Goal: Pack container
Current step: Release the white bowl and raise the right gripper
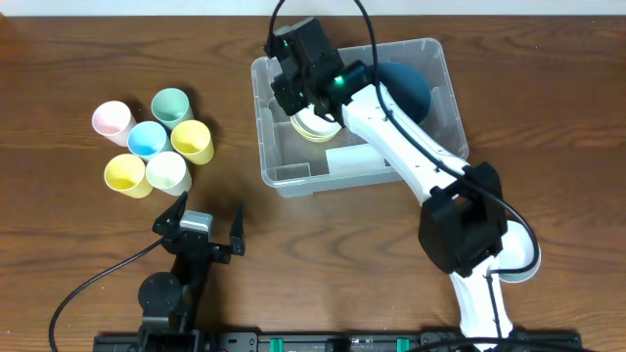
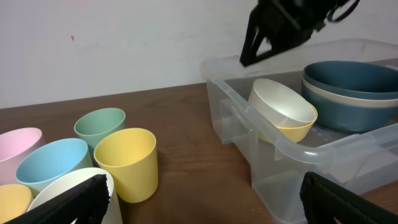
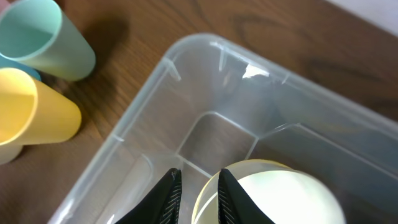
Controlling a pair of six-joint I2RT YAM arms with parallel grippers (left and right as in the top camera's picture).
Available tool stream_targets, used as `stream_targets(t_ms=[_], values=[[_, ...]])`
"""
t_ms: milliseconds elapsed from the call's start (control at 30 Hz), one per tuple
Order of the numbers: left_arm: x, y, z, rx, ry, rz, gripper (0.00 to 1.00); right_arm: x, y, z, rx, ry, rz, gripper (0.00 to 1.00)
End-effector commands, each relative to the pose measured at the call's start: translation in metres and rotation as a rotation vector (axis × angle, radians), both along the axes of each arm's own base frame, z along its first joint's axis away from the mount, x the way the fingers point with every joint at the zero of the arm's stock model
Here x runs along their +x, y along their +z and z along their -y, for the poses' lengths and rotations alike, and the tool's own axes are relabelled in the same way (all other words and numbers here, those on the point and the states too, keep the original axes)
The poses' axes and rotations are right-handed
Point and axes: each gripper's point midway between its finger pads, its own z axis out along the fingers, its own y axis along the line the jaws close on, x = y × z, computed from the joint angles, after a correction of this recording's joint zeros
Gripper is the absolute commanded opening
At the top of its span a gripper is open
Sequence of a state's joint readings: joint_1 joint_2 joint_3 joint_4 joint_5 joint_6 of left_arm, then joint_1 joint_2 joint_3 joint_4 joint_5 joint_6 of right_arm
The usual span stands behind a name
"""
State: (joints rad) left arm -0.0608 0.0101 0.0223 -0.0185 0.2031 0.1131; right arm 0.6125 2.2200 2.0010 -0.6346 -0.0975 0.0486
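The right hand (image 1: 311, 110) is above the container (image 1: 290, 168), its fingers (image 3: 169, 196) slightly open and empty over the tilted white and pale yellow bowls (image 3: 273, 193). Just beside that hand, in the same bin, sits a stack of dark blue bowls (image 1: 409, 88). The left hand (image 1: 208, 205) is wide open and empty, raised over the counter (image 1: 59, 215). Six pastel cups (image 1: 156, 145) stand just ahead of it, and the container is ahead to its right.
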Motion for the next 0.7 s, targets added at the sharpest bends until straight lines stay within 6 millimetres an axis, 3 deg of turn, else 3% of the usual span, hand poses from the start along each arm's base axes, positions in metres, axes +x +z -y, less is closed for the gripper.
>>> stream_targets(t_ms=[0, 667], values=[[-0.001, -0.015, 0.003, 0.018, -0.019, -0.041, 0.98, 0.002, -0.018, 0.001, -0.005, -0.015, -0.036, 0.22], [-0.001, -0.016, 0.003, 0.018, -0.019, -0.042, 0.98, 0.014, -0.057, 0.016, -0.039, -0.054, -0.092, 0.21]])
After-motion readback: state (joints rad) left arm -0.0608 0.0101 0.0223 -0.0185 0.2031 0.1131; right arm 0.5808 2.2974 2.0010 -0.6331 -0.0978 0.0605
